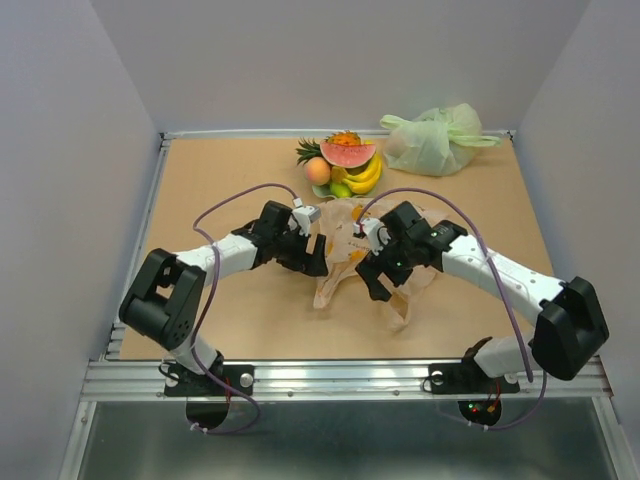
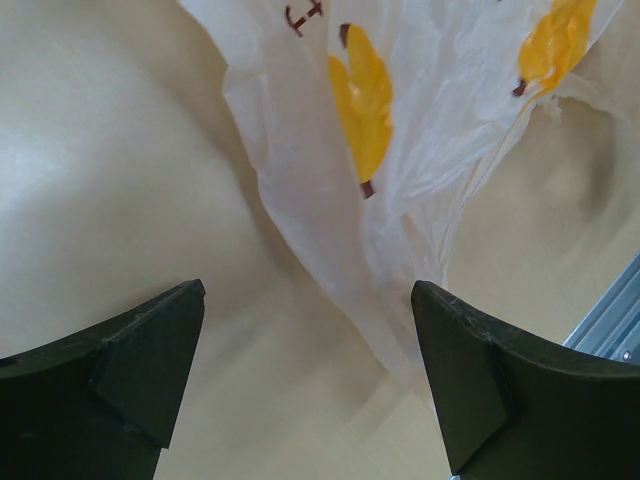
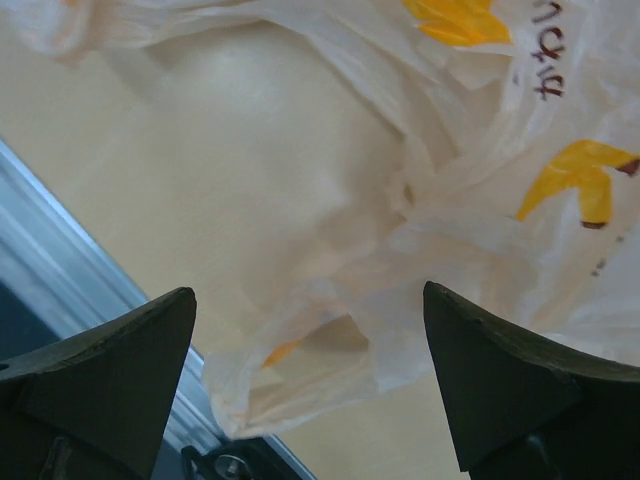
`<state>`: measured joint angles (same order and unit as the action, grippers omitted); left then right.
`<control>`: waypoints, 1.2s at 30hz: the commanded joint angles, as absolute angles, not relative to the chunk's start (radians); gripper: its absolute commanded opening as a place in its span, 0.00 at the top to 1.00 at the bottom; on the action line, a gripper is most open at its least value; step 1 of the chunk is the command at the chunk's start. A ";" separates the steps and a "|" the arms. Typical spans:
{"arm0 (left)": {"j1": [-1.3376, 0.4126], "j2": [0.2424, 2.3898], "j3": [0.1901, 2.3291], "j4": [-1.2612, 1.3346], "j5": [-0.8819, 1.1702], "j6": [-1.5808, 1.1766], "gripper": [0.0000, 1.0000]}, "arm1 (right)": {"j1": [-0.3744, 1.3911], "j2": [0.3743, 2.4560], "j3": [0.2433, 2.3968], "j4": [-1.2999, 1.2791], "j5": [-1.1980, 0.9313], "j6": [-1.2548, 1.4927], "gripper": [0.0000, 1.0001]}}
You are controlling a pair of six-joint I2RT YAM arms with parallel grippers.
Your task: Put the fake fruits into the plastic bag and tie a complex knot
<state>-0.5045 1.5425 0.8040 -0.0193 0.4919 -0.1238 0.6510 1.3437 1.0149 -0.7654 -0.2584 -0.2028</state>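
The plastic bag (image 1: 345, 262) lies flat and crumpled in the middle of the table, whitish with orange marks. My left gripper (image 1: 312, 252) hangs open at its left edge; in the left wrist view the plastic bag (image 2: 400, 150) runs down between the spread fingers and nothing is gripped. My right gripper (image 1: 372, 280) stands open over the bag's right half, with a handle loop (image 3: 330, 370) below it. The fake fruits (image 1: 343, 165) sit piled at the back: watermelon slice (image 1: 349, 153), bananas (image 1: 365, 178), peach (image 1: 317, 170).
A pale green knotted bag (image 1: 437, 138) lies at the back right. The metal rail (image 1: 340, 378) runs along the table's near edge, close to the bag's lower handles. Grey walls enclose the table on three sides.
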 commanded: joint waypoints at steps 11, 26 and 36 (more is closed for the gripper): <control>-0.548 1.690 0.976 -0.061 0.451 -0.083 0.73 | 0.650 1.437 0.991 -0.693 0.170 -0.100 0.67; -0.403 1.571 1.089 -0.227 0.360 0.169 1.00 | 0.460 1.161 1.015 -0.833 -0.043 -0.339 1.00; -0.520 1.647 1.336 -0.413 0.603 0.221 1.00 | 0.459 1.268 1.343 -0.809 -0.153 -0.358 0.00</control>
<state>-0.4908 1.6138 1.2625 -0.3237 0.5060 0.2195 0.4644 1.2461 1.1812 -0.8425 -0.0795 -0.3492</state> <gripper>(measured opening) 0.017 0.965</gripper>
